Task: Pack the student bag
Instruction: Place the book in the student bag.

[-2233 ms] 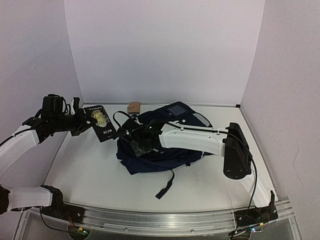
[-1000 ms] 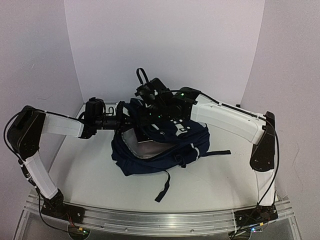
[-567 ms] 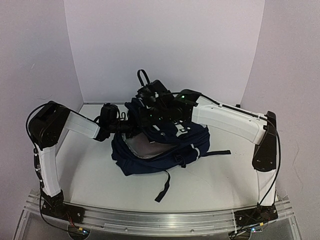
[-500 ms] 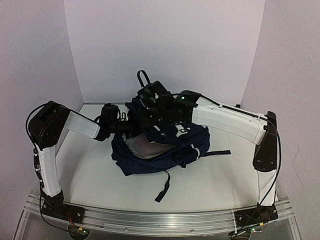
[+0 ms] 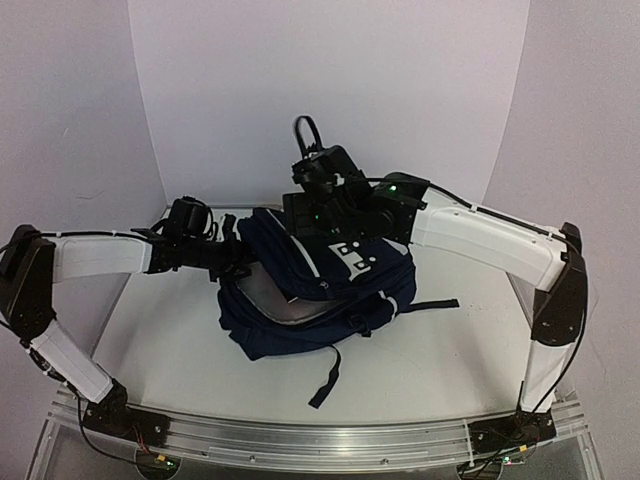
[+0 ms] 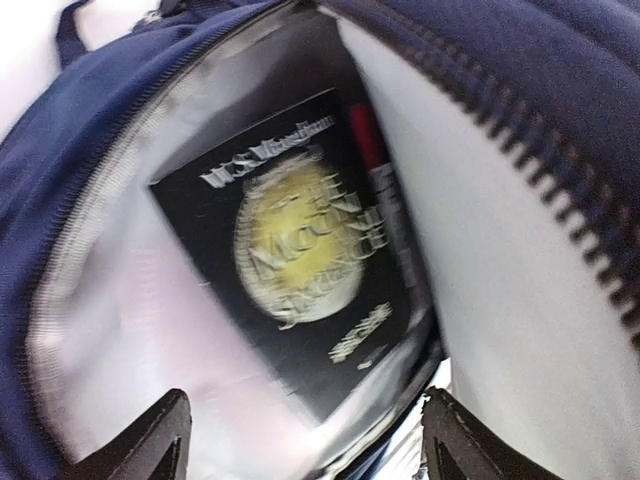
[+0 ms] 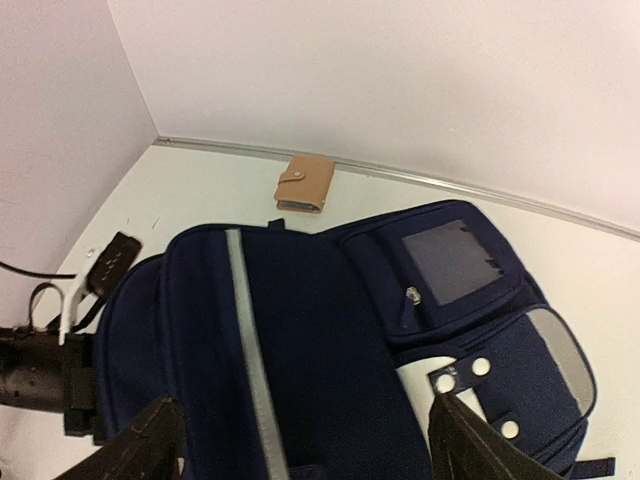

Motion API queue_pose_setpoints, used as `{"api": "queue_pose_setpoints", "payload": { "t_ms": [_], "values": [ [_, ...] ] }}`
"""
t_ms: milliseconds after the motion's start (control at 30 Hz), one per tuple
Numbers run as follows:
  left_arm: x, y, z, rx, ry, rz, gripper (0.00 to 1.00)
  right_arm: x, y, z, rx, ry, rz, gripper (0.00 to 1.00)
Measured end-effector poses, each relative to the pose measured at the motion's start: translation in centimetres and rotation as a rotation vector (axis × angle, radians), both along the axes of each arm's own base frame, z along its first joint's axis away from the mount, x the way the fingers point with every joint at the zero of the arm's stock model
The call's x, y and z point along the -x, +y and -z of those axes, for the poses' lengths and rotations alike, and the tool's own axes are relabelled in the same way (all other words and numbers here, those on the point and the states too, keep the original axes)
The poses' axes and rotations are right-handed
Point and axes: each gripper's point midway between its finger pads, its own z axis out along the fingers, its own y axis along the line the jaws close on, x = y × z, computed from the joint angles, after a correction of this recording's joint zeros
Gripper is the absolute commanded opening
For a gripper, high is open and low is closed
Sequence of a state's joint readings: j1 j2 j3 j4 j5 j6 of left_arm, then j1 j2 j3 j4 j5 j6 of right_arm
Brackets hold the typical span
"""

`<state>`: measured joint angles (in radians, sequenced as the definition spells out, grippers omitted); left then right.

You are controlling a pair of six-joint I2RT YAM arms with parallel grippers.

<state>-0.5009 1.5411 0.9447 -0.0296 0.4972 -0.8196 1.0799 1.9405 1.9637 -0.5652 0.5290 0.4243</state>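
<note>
The navy student bag [image 5: 345, 290] lies on the white table, its mouth with grey lining [image 5: 268, 303] facing left. My left gripper [image 5: 238, 262] is at that mouth, open and holding nothing. In the left wrist view, a black book with a gold emblem [image 6: 290, 260] lies free inside the bag [image 6: 520, 90] beyond my left gripper [image 6: 305, 450]. My right gripper [image 5: 318, 222] hovers above the bag's top, open. In the right wrist view the bag's flap [image 7: 300, 350] lies below my open right gripper [image 7: 305, 450].
A tan wallet [image 7: 305, 185] lies on the table by the back wall, behind the bag. A dark strap [image 5: 325, 375] trails from the bag toward the front rail [image 5: 300, 440]. Walls close in at the back and on both sides.
Both grippers have opened. The left arm has drawn back to the left, leaving the book in the bag. The right gripper has let go of the bag's top and risen.
</note>
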Motion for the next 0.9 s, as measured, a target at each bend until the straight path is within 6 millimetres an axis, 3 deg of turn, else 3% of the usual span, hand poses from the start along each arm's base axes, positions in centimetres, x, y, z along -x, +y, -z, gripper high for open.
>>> {"api": "queue_pose_setpoints", "payload": {
  "t_ms": [167,333,467,533,733,900],
  "values": [
    [3.3,4.4,0.8,-0.124,0.06,-0.067,0.86,-1.2,-3.3,0.6,-0.013,0.031,0.057,0.92],
    [4.3,9.2,0.2,-0.184,0.087,-0.159,0.89,-4.5,-9.9,4.4,-0.025,0.145,0.172,0.98],
    [4.8,11.2,-0.1,-0.257,0.107,-0.156,0.88,-5.7,-14.0,8.1,-0.056,0.25,0.231,0.98],
    [5.0,11.4,-0.6,-0.291,0.107,-0.129,0.88,-5.2,-14.0,9.3,-0.076,0.297,0.213,0.98],
    [6.2,11.9,-0.6,-0.365,0.113,-0.057,0.88,-3.5,-11.2,11.2,-0.182,0.402,0.105,0.97],
    [6.5,12.0,-0.4,-0.376,0.116,-0.039,0.88,-2.5,-10.1,13.8,-0.231,0.473,0.08,0.81]
  ]
}}
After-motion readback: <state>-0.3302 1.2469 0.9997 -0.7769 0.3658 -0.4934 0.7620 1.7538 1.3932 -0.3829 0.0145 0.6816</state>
